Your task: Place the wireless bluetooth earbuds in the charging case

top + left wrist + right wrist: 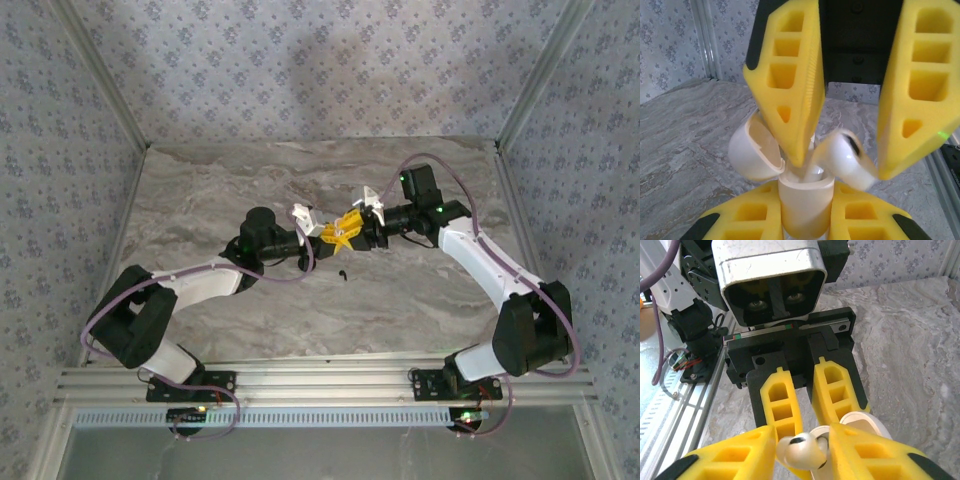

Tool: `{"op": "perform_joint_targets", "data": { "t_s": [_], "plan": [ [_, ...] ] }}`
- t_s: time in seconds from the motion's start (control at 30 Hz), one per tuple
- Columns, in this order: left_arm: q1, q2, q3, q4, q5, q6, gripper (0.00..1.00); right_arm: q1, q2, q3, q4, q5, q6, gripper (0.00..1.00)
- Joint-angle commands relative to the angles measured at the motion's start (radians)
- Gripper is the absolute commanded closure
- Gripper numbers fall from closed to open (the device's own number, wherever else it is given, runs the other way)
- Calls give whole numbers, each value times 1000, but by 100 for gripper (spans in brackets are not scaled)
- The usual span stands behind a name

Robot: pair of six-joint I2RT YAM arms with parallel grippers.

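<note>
Right now my two arms meet over the middle of the grey marbled worktop [200,190], the left arm [200,285] reaching in from one side and the right arm [480,255] from the other. My left jaws are pressed onto the charging case [805,210]; they pinch its white body from both sides and hold it upright, above the worktop. The lid [752,150] of the case is open and leans back, away from the mouth.

My right jaws come down to the case from the opposite side. Between them is the white earbud [847,157]. It is tilted, with the round head up and touching one right jaw, and the thin end pointing down to the open mouth of the case, at the rim. The other right jaw has its tip just beside the mouth. In the right wrist view the earbud fills the gap between the two yellow jaws, but I cannot tell whether both are pressing it or it is only lying against them.

On the worktop, near to the case and on the side of my bases, lies a tiny curved black thing [343,273], apart from both jaws. It is too small to tell more about it. Walls with flowered wallpaper [300,60] stand around the worktop.
</note>
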Motion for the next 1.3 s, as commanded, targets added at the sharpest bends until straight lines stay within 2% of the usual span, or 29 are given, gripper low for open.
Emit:
{"op": "perform_joint_targets", "data": {
  "t_s": [0.0, 0.17, 0.27, 0.47, 0.7, 0.8, 1.03, 1.27],
  "plan": [
    [-6, -45, 32, 32, 11, 15, 90, -5, -4, 20, 2, 49, 45, 60],
    [-6, -44, 29, 25, -11, 19, 90, -5, -40, 17, 50, 77, 106, 54],
    [-6, -39, 28, 31, -22, 8, 90, -4, -71, 11, 83, 107, 138, 54],
    [-3, -8, 24, 49, -79, -25, 91, -11, -132, -30, 164, 249, 281, 53],
    [27, 10, 6, 50, -128, -87, 91, -34, -143, -16, -17, 443, 600, 49],
    [34, -2, -5, 31, -150, -91, 91, -34, -141, -14, -127, 557, 752, 51],
    [45, -43, -36, -21, -195, -97, 91, -36, -109, -68, -336, 728, 1123, 52],
    [47, -76, -56, -68, -220, -86, 91, -44, 89, -22, -451, 800, 1171, 52]
  ]
}}
